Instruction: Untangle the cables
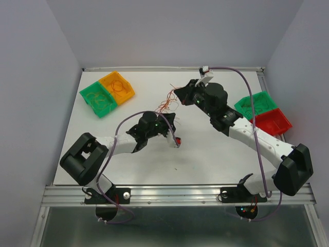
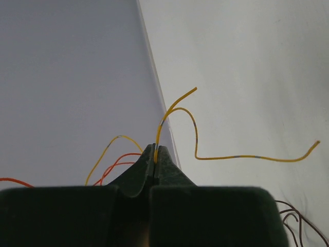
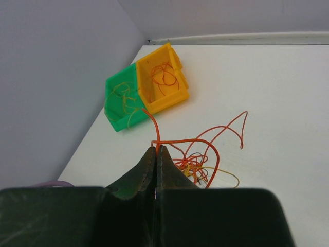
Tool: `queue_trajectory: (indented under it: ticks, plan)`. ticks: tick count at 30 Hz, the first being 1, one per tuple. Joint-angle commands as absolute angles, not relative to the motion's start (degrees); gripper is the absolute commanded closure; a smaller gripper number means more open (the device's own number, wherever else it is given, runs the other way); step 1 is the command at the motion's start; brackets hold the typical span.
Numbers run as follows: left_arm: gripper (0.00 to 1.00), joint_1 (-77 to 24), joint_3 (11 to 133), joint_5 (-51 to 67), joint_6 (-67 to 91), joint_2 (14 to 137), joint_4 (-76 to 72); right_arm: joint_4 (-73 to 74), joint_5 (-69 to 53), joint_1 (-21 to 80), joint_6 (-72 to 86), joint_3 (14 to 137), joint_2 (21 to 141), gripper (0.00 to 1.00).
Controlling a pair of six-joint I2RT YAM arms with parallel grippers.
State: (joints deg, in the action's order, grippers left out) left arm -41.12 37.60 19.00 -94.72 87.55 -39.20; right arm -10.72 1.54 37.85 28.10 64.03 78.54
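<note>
Left tool (image 2: 156, 150) on kinked yellow wire (image 2: 196, 141), right tool (image 3: 156, 150) on looped orange wire (image 3: 180, 140)

At picture edges, cropped brown wires (image 2: 294, 216) and orange strand (image 2: 14, 180).

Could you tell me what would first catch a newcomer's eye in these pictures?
Most striking is the tangle of thin orange and yellow wires mid-table, between the two arms. The left tool is shut on a thin yellow wire, the right tool on a thin orange wire; green and orange plastic bins holding wires sit at the far-left corner.
</note>
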Motion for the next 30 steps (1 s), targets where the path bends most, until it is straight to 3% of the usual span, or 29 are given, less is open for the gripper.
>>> queue_trajectory:
  ticks: [1,4,10,16,24,30]
  plan:
    - [1.00,-41.2,34.6,25.1,-95.6,82.3,-39.1,-13.7,8.7,37.5,26.4,66.1,75.1,0.99]
    - [1.00,-41.2,31.2,32.5,-95.1,73.2,-29.7,-13.6,17.1,37.3,23.1,66.9,74.5,1.00]
    - [1.00,-37.8,36.4,42.0,-98.3,63.3,6.5,-13.4,24.7,30.7,21.8,65.3,70.8,0.99]
    - [1.00,-18.3,33.0,52.6,-102.5,53.4,13.3,-13.0,26.7,23.4,24.2,58.6,66.4,0.99]
    - [1.00,2.0,37.0,60.8,-101.9,56.2,16.7,-12.0,25.0,17.8,27.1,52.9,62.1,0.99]
    - [1.00,5.1,44.0,69.4,-122.0,64.2,37.9,-10.7,14.8,17.7,25.8,53.3,62.0,0.99]
